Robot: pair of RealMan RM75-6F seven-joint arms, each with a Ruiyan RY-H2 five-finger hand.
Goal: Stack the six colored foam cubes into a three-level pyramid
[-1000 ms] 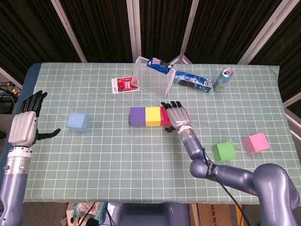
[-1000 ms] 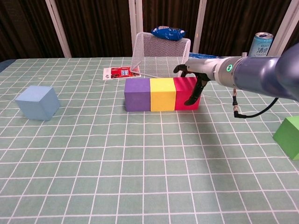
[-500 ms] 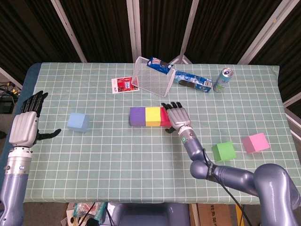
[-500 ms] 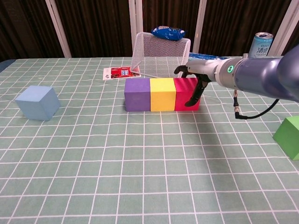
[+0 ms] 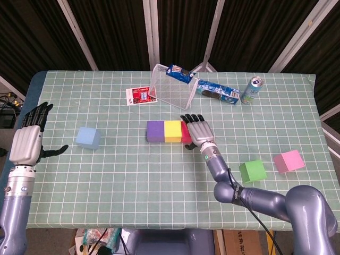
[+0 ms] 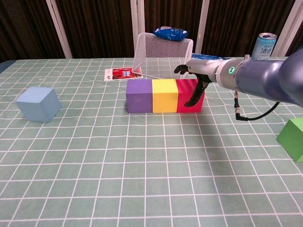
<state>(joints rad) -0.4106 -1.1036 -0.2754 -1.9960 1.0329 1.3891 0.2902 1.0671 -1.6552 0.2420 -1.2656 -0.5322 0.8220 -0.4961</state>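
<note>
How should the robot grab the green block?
Best from above, I think, fingers pinching two opposite flat sides of the green block. It sits alone on the table, apart from the pink block, so every side is free.

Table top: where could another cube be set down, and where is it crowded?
Bare table lies between the blue cube and the purple cube, and in front of the row. Crowded: behind it, around the mesh basket, card and can.
</note>
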